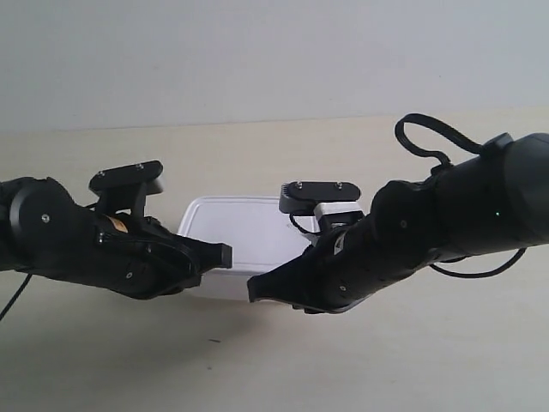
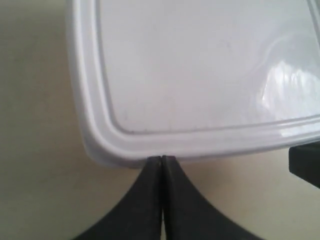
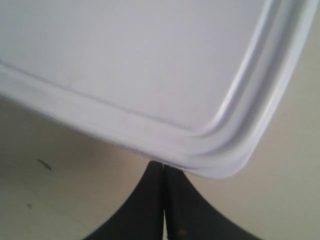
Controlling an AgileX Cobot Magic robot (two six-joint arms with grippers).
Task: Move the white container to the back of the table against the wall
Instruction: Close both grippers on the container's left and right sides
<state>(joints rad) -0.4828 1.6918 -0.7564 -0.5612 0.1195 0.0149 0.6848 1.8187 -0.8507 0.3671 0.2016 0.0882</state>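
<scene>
Most of white container (image 2: 200,75) beyond wrist-view edges

Exterior view: one small dark speck (image 1: 214,341) lies on the bare surface on the camera's side of the white container (image 1: 240,227), well apart from it. Right wrist view: a slim, elongated dark fleck (image 3: 44,164) lies near the white container, just off its long rim. A smaller paler mark (image 3: 29,205) lies farther out from the white container. Whether either matches the exterior speck cannot be told.

Looks like a lab: cream table (image 1: 257,154), plain grey wall (image 1: 257,51).
</scene>
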